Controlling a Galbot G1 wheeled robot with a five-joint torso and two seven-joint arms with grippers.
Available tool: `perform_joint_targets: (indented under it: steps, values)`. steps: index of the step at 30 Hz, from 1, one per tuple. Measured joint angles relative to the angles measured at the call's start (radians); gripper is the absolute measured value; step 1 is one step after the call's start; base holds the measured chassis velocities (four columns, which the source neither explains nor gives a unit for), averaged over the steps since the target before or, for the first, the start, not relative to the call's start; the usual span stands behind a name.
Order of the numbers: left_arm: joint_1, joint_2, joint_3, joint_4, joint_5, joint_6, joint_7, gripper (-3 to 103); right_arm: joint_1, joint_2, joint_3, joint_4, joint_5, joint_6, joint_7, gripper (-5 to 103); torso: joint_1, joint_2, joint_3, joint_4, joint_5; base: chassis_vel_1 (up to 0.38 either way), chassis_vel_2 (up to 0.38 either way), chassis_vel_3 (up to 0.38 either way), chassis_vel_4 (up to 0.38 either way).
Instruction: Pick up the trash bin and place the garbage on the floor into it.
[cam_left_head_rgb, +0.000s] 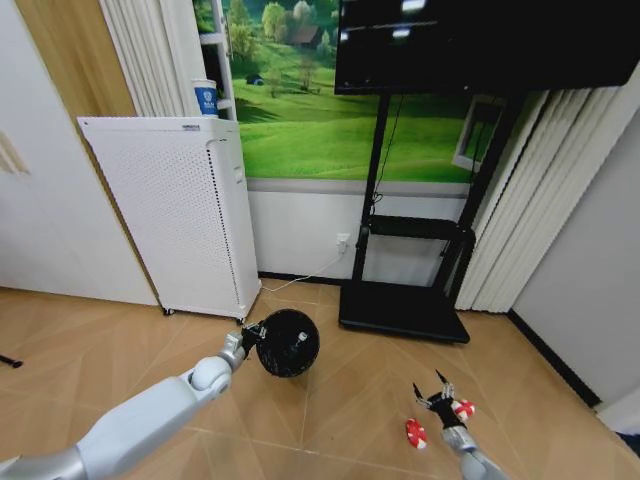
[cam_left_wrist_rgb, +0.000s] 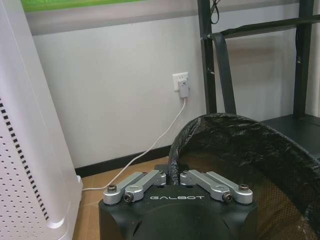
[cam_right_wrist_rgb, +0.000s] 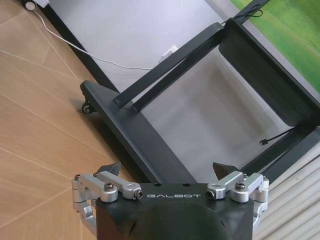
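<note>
Your left gripper, jaws clamped on its rim, holds the trash bin tilted above the floor. Your right gripper, jaws wide and empty, hovers by two red-and-white wrappers; collecting garbage likely comes next.

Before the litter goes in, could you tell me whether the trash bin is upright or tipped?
Tipped: the trash bin hangs sideways off the floor, rim clamped in the left gripper.
</note>
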Motion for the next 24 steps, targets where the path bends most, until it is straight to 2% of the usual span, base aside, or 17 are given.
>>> perform_joint_targets:
  steps: [4, 24]
  values:
    - [0.025, 0.003, -0.01, -0.011, 0.008, -0.005, -0.002, 6, -0.012, -0.004, 0.017, 0.011, -0.011, 0.01, 0.002, 100, 0.0, 0.0, 0.0, -0.0005, -0.0002, 0.0, 0.0, 0.0, 0.0]
    - [0.107, 0.031, -0.057, -0.04, 0.035, -0.014, -0.003, 6, -0.082, -0.003, 0.116, 0.048, -0.095, 0.061, 0.028, 100, 0.0, 0.0, 0.0, -0.0001, -0.0001, -0.013, -0.014, -0.014, -0.012]
